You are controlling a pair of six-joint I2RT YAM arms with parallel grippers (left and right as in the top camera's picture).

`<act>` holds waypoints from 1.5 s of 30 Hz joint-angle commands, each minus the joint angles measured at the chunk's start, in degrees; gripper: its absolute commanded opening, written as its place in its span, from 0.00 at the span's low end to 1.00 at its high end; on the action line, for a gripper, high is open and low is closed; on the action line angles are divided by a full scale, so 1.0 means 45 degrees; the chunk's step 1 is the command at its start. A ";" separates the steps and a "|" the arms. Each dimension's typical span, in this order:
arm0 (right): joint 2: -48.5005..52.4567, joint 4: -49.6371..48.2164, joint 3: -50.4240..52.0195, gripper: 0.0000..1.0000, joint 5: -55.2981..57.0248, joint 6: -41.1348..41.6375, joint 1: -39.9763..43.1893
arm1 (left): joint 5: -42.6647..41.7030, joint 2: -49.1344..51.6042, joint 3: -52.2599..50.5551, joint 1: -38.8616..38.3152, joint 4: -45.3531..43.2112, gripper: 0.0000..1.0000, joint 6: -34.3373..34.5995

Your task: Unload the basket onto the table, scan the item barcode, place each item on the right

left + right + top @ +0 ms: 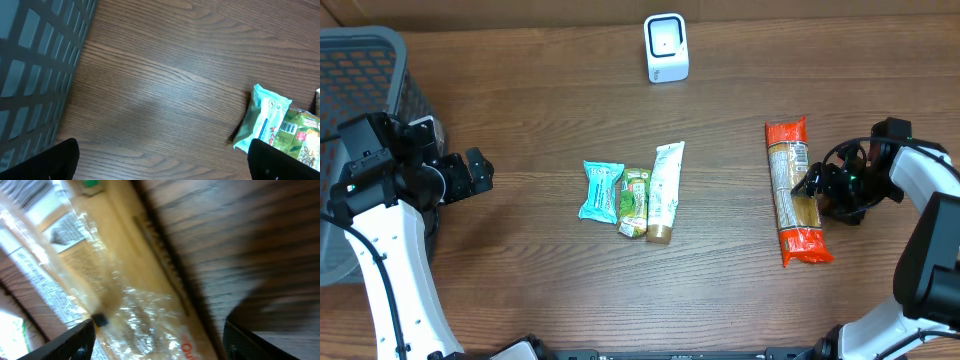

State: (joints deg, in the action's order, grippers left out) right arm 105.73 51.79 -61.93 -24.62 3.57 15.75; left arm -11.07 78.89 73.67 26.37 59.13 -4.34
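Right gripper (812, 187) hangs low over the pasta package (794, 190), its jaws spread wide to either side of the clear wrapper and not closed on it; whether a finger touches the film I cannot tell. That package, long with orange ends, lies near the right edge of the counter (540, 280), running from far to near. Left gripper (480, 172) sits by the left edge with jaws fully apart and nothing between them, just beside the grey basket (365, 60) in the far left corner. A white scanner (666, 47) stands at the middle of the far edge. Mid-counter, side by side, lie a teal packet (601, 190), a green packet (634, 200) and a white tube (665, 190).
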 commanded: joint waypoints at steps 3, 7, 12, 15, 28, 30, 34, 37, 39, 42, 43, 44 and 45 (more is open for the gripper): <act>0.0272 -0.1423 0.1676 0.80 -0.0709 0.0039 -0.0321 | 0.0024 0.0063 0.0131 0.0049 -0.0005 0.99 0.0257; 0.0272 -0.2788 0.2676 0.69 -0.0840 0.1064 -0.0646 | 0.0024 0.0063 0.0131 0.0049 -0.0005 1.00 0.0257; 0.0272 -0.3993 0.3347 0.54 -0.0874 0.2229 -0.1554 | 0.0024 0.0063 0.0131 0.0049 -0.0005 1.00 0.0257; 0.0272 -0.4507 0.3347 0.26 -0.0729 0.2783 -0.2225 | 0.0024 0.0063 0.0131 0.0049 -0.0005 0.99 0.0257; -0.0092 -0.1350 0.0884 0.04 -0.0049 0.2103 -0.2909 | 0.0029 0.0063 0.0131 0.0049 -0.0005 1.00 0.0257; -0.0233 0.0058 0.0010 0.04 0.0894 0.2098 -0.3075 | 0.0024 0.0063 0.0131 0.0049 -0.0005 1.00 0.0257; -0.0296 0.3191 -0.1991 0.04 0.3478 0.2225 -0.3954 | 0.0024 0.0063 0.0131 0.0049 -0.0005 1.00 0.0257; -0.0296 0.4532 -0.2856 0.04 0.4566 0.2317 -0.4629 | 0.0024 0.0063 0.0131 0.0053 -0.0005 1.00 0.0257; -0.0296 0.5285 -0.3162 0.04 0.5629 0.2895 -0.5241 | 0.0024 0.0063 0.0131 0.0049 -0.0005 1.00 0.0257; -0.0282 0.5911 -0.3172 0.04 0.7091 0.3546 -0.6232 | 0.0024 0.0063 0.0131 0.0049 -0.0005 1.00 0.0257; -0.0282 0.5950 -0.3172 0.04 0.7286 0.3599 -0.6528 | 0.0024 0.0063 0.0131 0.0049 -0.0005 1.00 0.0257; -0.0282 0.5906 -0.3172 0.04 0.7383 0.3599 -0.6819 | 0.0024 0.0063 0.0131 0.0049 -0.0005 1.00 0.0257; -0.0282 0.5833 -0.3172 0.04 0.7402 0.3594 -0.7043 | 0.0024 0.0063 0.0131 0.0049 -0.0005 1.00 0.0257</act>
State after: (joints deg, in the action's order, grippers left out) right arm 104.38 78.06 -74.65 2.39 17.17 -12.08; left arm -11.07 78.89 73.67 26.35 59.13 -4.34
